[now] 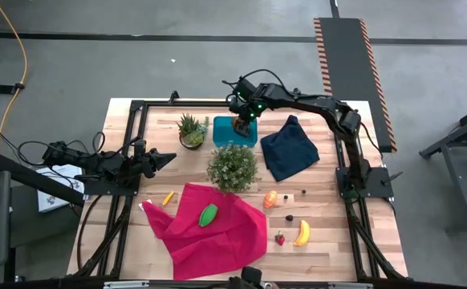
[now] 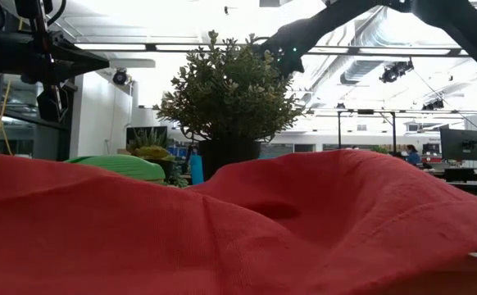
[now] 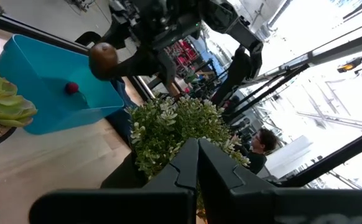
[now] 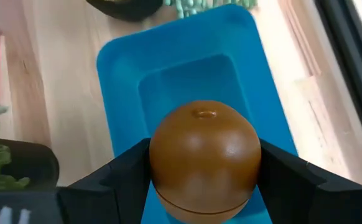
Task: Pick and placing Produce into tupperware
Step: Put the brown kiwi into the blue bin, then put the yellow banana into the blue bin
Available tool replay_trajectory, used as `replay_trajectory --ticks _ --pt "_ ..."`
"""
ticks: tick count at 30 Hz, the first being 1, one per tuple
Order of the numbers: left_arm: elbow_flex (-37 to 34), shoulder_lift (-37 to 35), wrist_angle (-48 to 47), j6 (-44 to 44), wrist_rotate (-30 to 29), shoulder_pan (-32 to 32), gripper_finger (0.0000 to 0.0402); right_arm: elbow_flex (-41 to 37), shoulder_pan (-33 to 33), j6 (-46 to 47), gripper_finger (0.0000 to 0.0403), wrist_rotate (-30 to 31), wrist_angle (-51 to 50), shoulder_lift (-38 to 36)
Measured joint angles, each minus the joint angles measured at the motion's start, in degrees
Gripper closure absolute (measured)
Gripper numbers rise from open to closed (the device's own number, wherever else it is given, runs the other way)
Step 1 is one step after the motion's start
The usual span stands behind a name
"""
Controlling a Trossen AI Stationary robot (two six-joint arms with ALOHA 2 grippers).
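High: right tool [image 1: 241,124] over tub [image 1: 235,133] at counter's [image 1: 338,233] far edge; left tool [image 1: 168,159] idle.
Left wrist: its fingers together, empty.
Right wrist: fingers clamp brown oval [image 4: 204,158] above tub.

the teal tub [image 3: 56,87] lies tilted on the wood, a small red piece [image 3: 72,88] inside it. above the tub the right gripper [image 3: 116,59] clasps a brown oval [image 3: 102,57]. beside the tub are a succulent [image 3: 4,99] and a bushy plant [image 3: 181,127]. the left gripper's fingers [image 3: 196,171] meet.
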Motion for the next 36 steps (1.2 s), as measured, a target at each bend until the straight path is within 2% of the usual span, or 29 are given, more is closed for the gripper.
replay_trajectory --ticks 25,36 --pt "0.0 0.0 0.0 -0.4 0.2 0.0 0.0401 0.0 -0.2 -0.9 0.0164 4.2 -0.2 4.6" --pt "0.0 0.0 0.0 -0.4 0.2 0.0 0.0401 0.0 -0.2 -0.5 0.0117 4.0 0.6 4.6"
